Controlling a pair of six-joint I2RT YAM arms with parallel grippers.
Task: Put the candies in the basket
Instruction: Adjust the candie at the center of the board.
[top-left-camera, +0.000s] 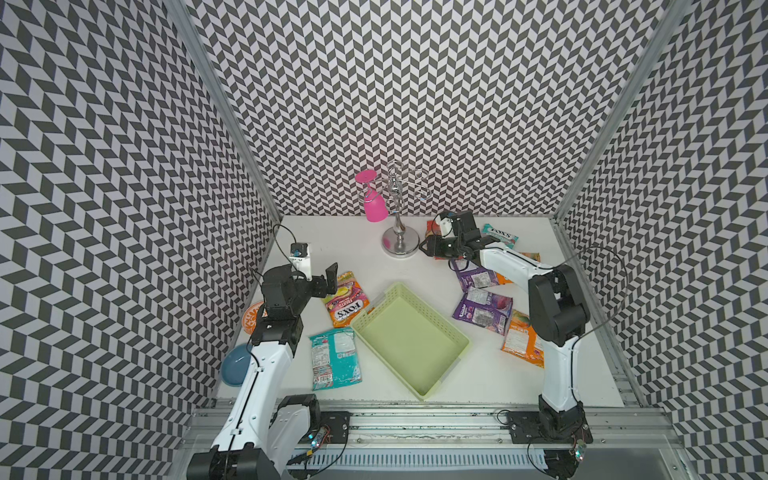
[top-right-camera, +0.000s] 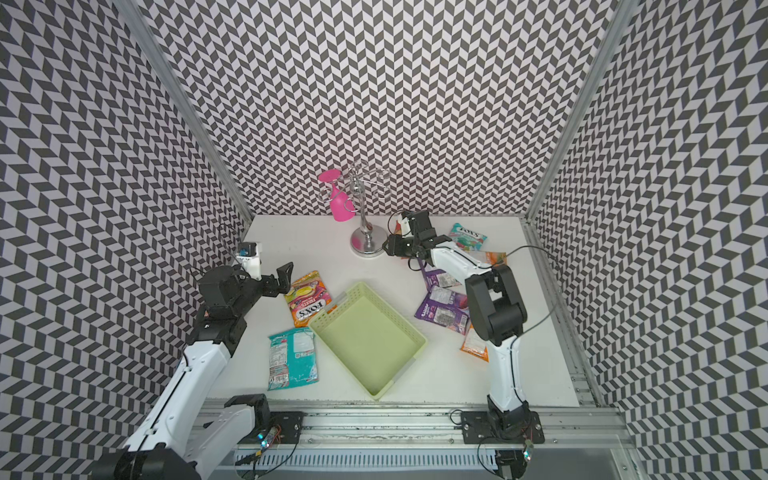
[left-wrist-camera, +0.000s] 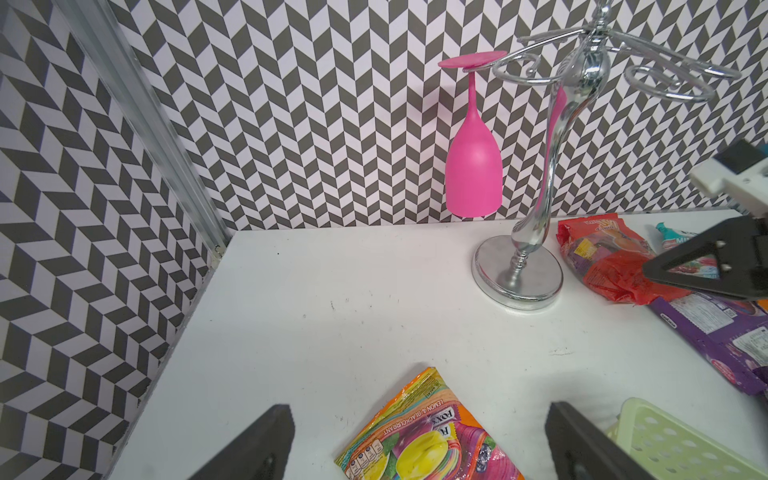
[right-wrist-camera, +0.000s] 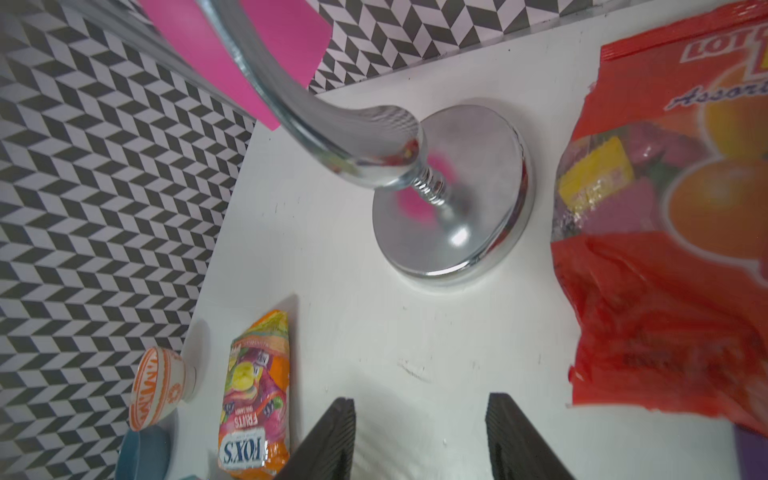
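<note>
The pale-green basket (top-left-camera: 409, 338) sits mid-table with nothing in it. Candies lie around it: an orange FOX'S bag (top-left-camera: 347, 299) and a teal bag (top-left-camera: 336, 363) to its left; two purple bags (top-left-camera: 484, 309), an orange bag (top-left-camera: 521, 338) and a teal FOX'S bag (top-left-camera: 500, 235) to its right. My left gripper (left-wrist-camera: 419, 415) hangs open above the far end of the orange FOX'S bag (left-wrist-camera: 428, 440). At the back, my right gripper (right-wrist-camera: 419, 407) is open over bare table, between the chrome stand's base and a red bag (right-wrist-camera: 665, 249). Its jaws hold nothing.
A chrome glass stand (top-left-camera: 400, 241) with a hanging pink glass (top-left-camera: 375, 205) stands at the back centre, close to the right gripper. An orange-and-white dish (top-left-camera: 252, 316) and a blue bowl (top-left-camera: 236, 365) sit by the left wall, partly behind the left arm.
</note>
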